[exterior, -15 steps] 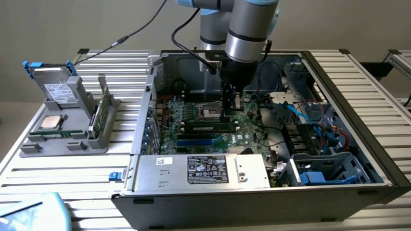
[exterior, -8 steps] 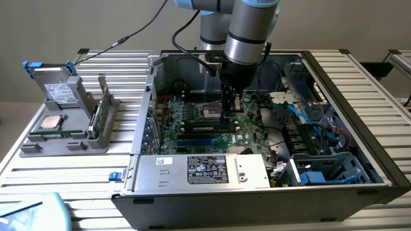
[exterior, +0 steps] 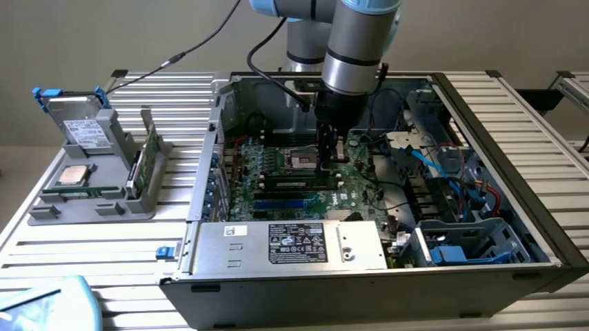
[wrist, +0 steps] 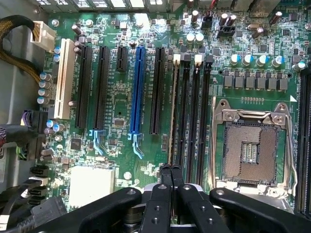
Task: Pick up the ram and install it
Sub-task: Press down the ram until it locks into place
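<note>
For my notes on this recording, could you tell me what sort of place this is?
Likely a computer-assembly workbench: an open desktop case on a slatted metal table, a robot arm reaching inside.

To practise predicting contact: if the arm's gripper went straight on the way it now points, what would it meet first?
Probably the thin green ram stick, standing edge-on in the green motherboard just ahead of the tips of the shut gripper. Whether they already touch is unclear.
</note>
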Action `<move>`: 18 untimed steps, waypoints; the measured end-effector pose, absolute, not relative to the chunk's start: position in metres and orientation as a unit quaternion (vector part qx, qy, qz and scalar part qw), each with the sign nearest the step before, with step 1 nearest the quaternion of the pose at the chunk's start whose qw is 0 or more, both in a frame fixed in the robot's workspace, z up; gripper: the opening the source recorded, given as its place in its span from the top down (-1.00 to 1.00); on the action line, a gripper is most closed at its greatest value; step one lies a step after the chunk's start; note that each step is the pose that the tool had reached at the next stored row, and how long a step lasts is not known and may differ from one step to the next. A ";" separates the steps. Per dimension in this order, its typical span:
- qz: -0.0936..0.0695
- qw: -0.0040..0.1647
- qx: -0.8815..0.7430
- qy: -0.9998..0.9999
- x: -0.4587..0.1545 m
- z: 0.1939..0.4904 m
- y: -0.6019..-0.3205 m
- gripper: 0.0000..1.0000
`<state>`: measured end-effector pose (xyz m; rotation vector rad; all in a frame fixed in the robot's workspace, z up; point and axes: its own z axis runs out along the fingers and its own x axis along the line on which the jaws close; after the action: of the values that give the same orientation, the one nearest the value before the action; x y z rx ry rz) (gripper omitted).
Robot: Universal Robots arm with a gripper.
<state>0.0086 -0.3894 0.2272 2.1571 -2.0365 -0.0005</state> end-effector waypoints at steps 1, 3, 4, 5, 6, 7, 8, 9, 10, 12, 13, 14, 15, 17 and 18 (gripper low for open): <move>0.000 0.088 0.724 -0.684 0.009 0.227 -0.389 0.80; 0.000 0.087 0.724 -0.684 0.009 0.227 -0.389 0.80; 0.000 0.088 0.724 -0.684 0.009 0.226 -0.389 0.80; 0.000 0.088 0.724 -0.684 0.009 0.226 -0.389 0.80; 0.001 0.088 0.724 -0.684 0.009 0.226 -0.389 0.80; 0.001 0.089 0.724 -0.684 0.009 0.225 -0.389 0.80; 0.001 0.089 0.724 -0.684 0.009 0.225 -0.389 0.80; 0.001 0.089 0.724 -0.684 0.009 0.225 -0.389 0.80; 0.002 0.089 0.724 -0.684 0.009 0.224 -0.389 0.80; 0.002 0.090 0.724 -0.684 0.009 0.224 -0.388 0.80; 0.002 0.090 0.724 -0.684 0.009 0.224 -0.388 0.80; 0.002 0.090 0.724 -0.684 0.009 0.224 -0.388 0.80; 0.002 0.089 0.724 -0.684 0.008 0.226 -0.388 0.80; 0.002 0.089 0.724 -0.684 0.007 0.230 -0.388 0.80; 0.002 0.089 0.724 -0.684 0.006 0.231 -0.388 0.80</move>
<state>0.0058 -0.3880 0.2311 2.1537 -2.0341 0.0055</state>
